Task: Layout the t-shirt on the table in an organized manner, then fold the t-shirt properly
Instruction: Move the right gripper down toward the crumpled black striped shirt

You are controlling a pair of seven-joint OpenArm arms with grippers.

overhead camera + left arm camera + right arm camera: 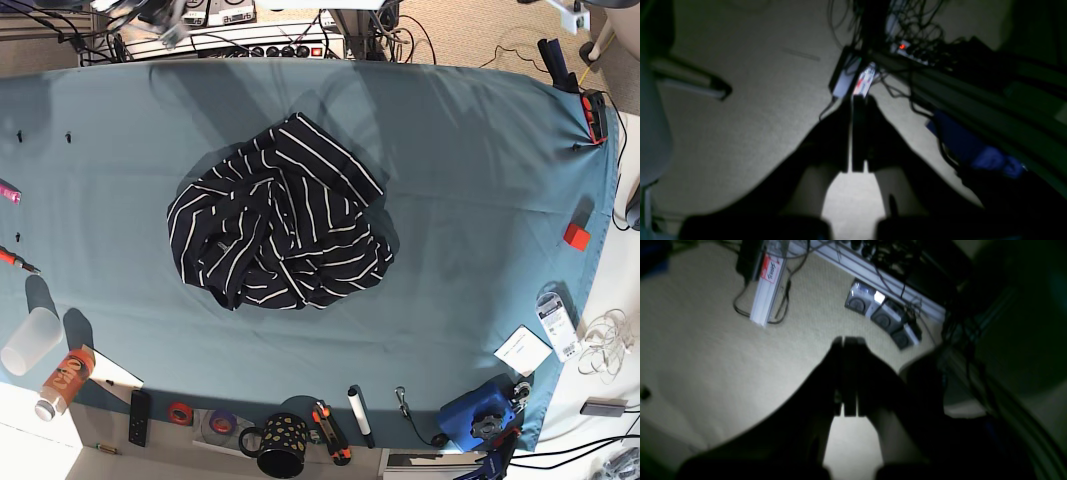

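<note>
The t-shirt (280, 222), dark with thin white stripes, lies crumpled in a heap in the middle of the teal table (470, 170) in the base view. Neither arm shows clearly in the base view. In the left wrist view my left gripper (857, 99) is shut and empty, hanging over beige carpet beside the table frame. In the right wrist view my right gripper (847, 340) is shut and empty, also over carpet. The shirt shows in neither wrist view.
Along the table's near edge stand a plastic cup (28, 340), an orange can (62, 380), a dotted black mug (282, 448), tape rolls (180, 412), a marker (358, 415) and a blue tool (478, 418). Red clamps (576, 236) sit at the right edge. Cables and power strips (883, 315) lie on the floor.
</note>
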